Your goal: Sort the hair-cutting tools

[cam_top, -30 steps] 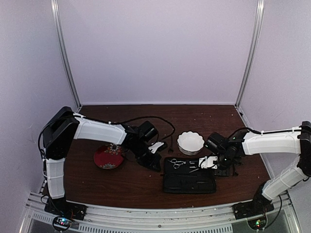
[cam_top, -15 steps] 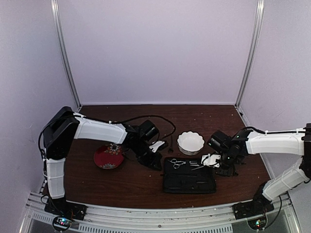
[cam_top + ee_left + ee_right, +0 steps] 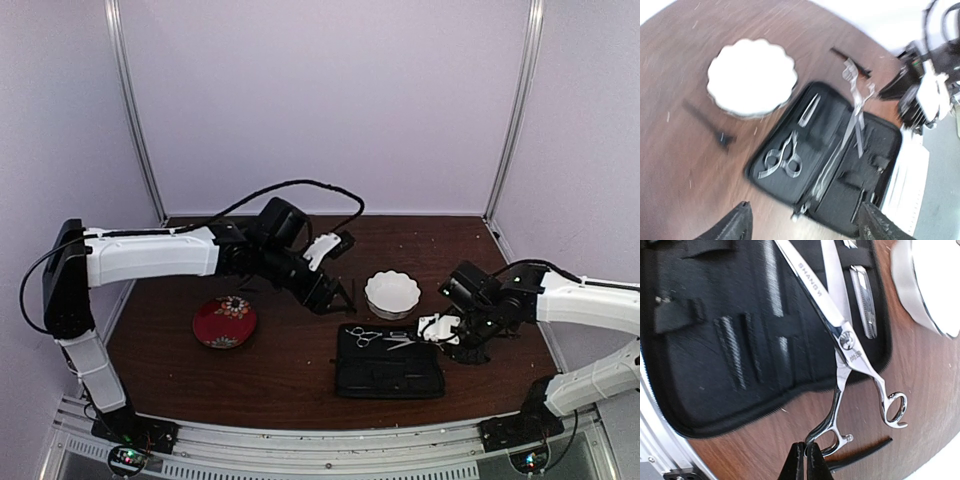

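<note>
right pincer [image 3: 805, 456]: your jaws are pressed together, tips at the lower ring of the long scissors [image 3: 840, 335].
long scissors: blades across the open zip case [image 3: 715, 355], rings out on the table [image 3: 920, 370].
left pincer [image 3: 804, 212]: your jaws are spread wide, holding nothing; the arm reaches out high over the small scissors [image 3: 782, 161] lying on the case.

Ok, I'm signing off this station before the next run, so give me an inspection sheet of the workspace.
Surface: dark wooden table, a few pale specks.
Job's things: small scissors on the open black case; larger scissors overhanging its edge; black clip beside the white bowl; second black clip on the table beside the larger scissors' rings.
Clutter: red plate, left of the case.
Grippers: left gripper open, empty; right gripper shut, tips at the larger scissors' ring.
Cables: black cable arching over the left arm.
Surroundings: pale walls, metal posts.
</note>
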Tool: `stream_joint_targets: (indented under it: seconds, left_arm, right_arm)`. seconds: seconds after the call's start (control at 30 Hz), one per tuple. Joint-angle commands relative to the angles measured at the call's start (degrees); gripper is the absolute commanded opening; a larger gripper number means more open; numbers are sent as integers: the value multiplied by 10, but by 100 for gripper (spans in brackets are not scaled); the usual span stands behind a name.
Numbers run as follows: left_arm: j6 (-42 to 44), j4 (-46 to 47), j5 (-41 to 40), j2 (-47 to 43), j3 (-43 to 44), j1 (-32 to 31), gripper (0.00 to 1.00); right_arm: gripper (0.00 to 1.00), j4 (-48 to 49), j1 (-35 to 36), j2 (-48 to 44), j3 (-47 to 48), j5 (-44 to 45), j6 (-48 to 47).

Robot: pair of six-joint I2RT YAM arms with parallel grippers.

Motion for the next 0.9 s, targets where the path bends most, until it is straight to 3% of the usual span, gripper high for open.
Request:
stream_joint_targets:
  seconds: [0.0, 0.37, 0.63, 0.87]
  left_arm:
    - [53, 29, 71, 48, 65, -12, 77]
    - [72, 42, 69, 134, 131, -61, 74]
    - [105, 0, 41, 169, 169, -84, 72]
    - [113, -4, 53, 175, 169, -87, 63]
  right_arm:
    - [0, 5, 19, 14, 36, -12, 12]
    - [0, 9, 34, 13, 64, -12, 28]
    - [0, 4, 36, 6, 73, -21, 37]
    - [0, 1, 36, 2, 81, -29, 49]
